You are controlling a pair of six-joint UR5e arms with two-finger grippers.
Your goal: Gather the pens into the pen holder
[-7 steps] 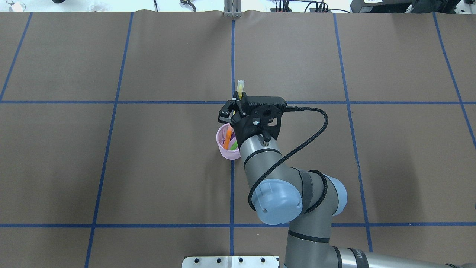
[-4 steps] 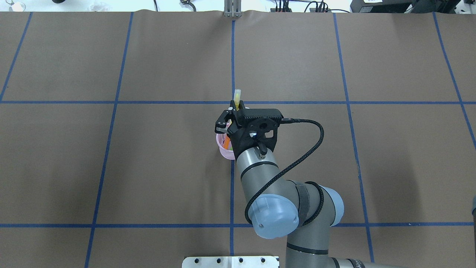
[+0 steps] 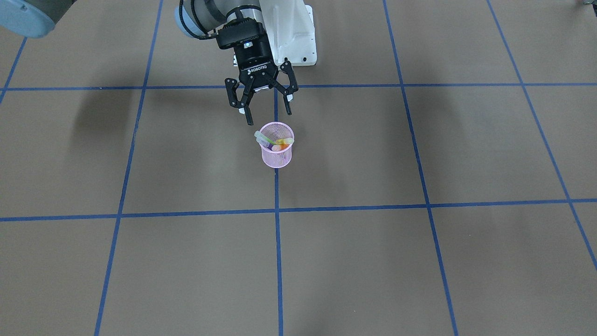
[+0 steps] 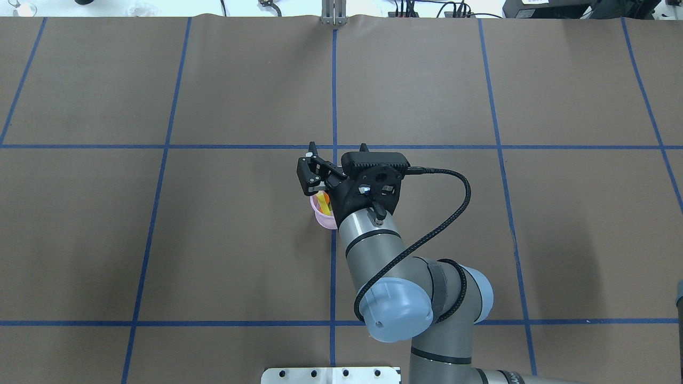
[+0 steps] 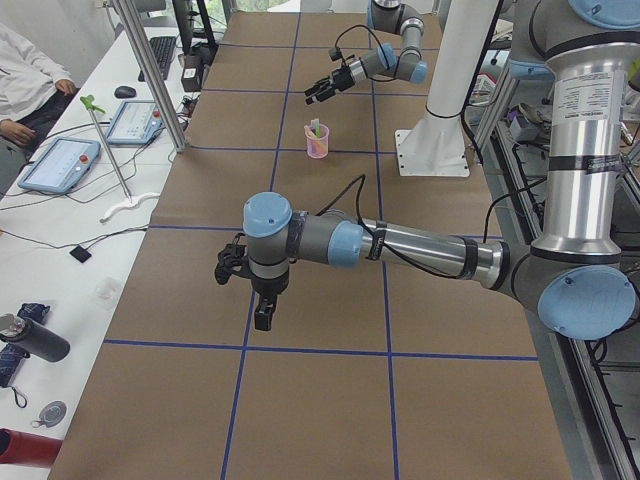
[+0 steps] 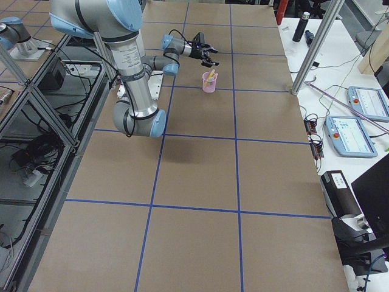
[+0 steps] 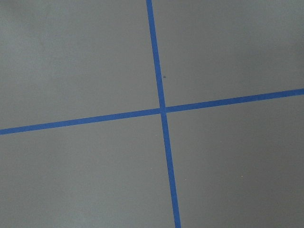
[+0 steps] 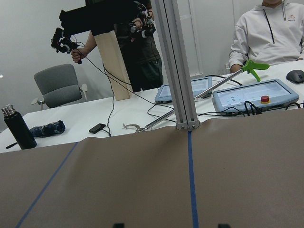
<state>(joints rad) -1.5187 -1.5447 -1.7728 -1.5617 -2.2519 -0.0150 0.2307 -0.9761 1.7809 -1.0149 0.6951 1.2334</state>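
The yellow pen (image 3: pixel 283 141) has dropped out of the right gripper (image 3: pixel 269 114) and into the pen holder (image 3: pixel 276 157).
The gripper's jaws now hang spread wide and empty just above the pink cup's rim, a little above centre in the front-facing view. The cup stands upright on a blue tape line (image 3: pixel 276 196), with a green pen (image 3: pixel 264 137) leaning out. The left gripper (image 5: pixel 232 268) hovers well apart, and I cannot tell how its jaws stand.

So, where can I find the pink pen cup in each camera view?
Front-facing: pen cup upper centre.
Overhead: cup at centre, partly hidden.
Exterior left: cup top middle.
Exterior right: cup top middle.
Left wrist: absent.
Right wrist: absent.
Landmark: blue tape line at its base.
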